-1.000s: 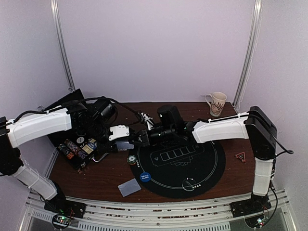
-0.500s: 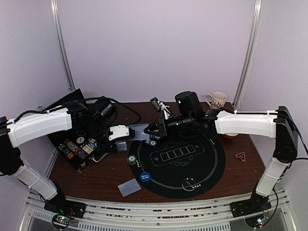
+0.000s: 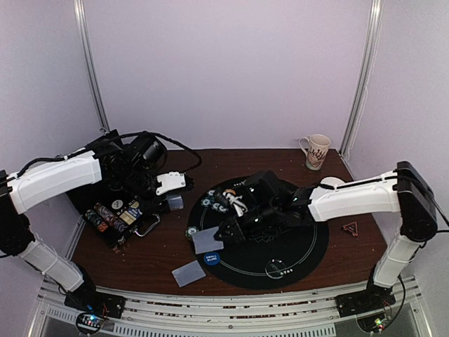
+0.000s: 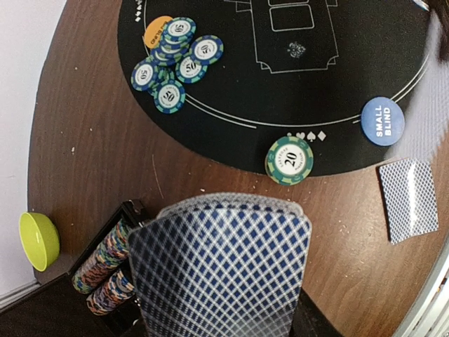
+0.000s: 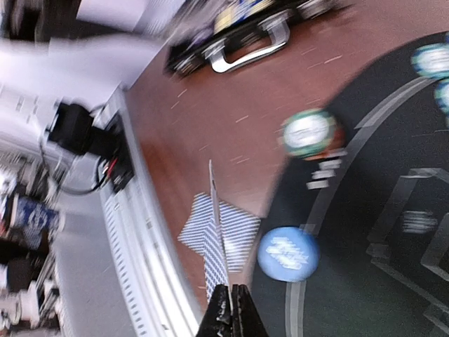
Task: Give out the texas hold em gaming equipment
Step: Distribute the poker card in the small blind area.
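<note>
My left gripper (image 3: 173, 201) is shut on a deck of blue-backed playing cards (image 4: 221, 267), held above the table left of the black mat (image 3: 309, 242); the deck hides its fingers in the left wrist view. My right gripper (image 3: 219, 237) is shut on a single card (image 5: 217, 232), seen edge-on, just above another card (image 3: 188, 272) lying face down near the front edge. Beside that card sit the blue small-blind button (image 3: 210, 259) and a green chip (image 4: 289, 160). A cluster of teal chips (image 4: 175, 60) partly covers an orange button (image 4: 154, 30) on the mat's far left.
An open black chip case (image 3: 116, 217) with rows of chips lies at the left, its metal handle (image 5: 249, 53) facing the mat. A green bowl (image 4: 38, 241) is beyond it. A patterned mug (image 3: 316, 151) stands back right; a red triangle (image 3: 349, 227) lies right of the mat.
My right arm has swung from the deck at the mat's back left down to the near left edge, carrying one card. The left gripper with the deck drew back slightly.
</note>
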`<state>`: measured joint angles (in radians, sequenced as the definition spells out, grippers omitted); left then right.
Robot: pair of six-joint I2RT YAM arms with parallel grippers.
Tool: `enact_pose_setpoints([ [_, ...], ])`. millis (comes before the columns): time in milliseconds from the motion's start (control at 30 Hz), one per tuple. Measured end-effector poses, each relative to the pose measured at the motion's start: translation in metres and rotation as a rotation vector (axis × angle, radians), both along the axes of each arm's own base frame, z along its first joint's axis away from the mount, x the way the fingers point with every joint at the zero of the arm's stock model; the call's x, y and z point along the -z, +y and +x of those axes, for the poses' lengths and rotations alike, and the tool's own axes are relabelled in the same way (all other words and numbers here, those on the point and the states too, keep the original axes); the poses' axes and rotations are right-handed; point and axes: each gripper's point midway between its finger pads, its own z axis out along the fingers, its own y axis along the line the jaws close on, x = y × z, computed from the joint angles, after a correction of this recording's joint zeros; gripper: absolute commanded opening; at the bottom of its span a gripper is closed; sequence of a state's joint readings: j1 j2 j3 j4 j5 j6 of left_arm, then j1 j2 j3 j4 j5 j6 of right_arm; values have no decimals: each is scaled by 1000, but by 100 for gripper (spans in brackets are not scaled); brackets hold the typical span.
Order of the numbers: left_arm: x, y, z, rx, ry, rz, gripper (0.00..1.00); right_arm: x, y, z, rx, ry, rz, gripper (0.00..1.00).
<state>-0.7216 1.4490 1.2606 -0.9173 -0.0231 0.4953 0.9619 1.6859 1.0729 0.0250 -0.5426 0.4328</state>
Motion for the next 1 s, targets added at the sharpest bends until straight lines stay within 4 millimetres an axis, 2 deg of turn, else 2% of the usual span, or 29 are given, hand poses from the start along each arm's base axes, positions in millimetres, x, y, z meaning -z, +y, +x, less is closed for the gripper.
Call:
enact_pose_setpoints([
  [100, -5, -1, 2, 2, -11, -8, 47, 23, 38, -41, -131, 66, 23, 0],
  [167, -5, -1, 2, 2, -11, -7, 47, 40, 55, -59, -186, 105, 13, 0],
  [267, -7, 0, 1, 3, -16, -12, 47, 62, 75, -69, -228, 149, 5, 0],
  [433, -16, 1, 0, 1, -36, -29, 47, 78, 87, -70, -237, 193, 12, 0],
  [600, -17, 1, 0, 7, -40, -29, 47, 62, 98, -65, -265, 176, 45, 0],
  [1000, -17, 1, 0, 8, -40, -28, 47, 71, 82, -48, -254, 186, 4, 0],
])
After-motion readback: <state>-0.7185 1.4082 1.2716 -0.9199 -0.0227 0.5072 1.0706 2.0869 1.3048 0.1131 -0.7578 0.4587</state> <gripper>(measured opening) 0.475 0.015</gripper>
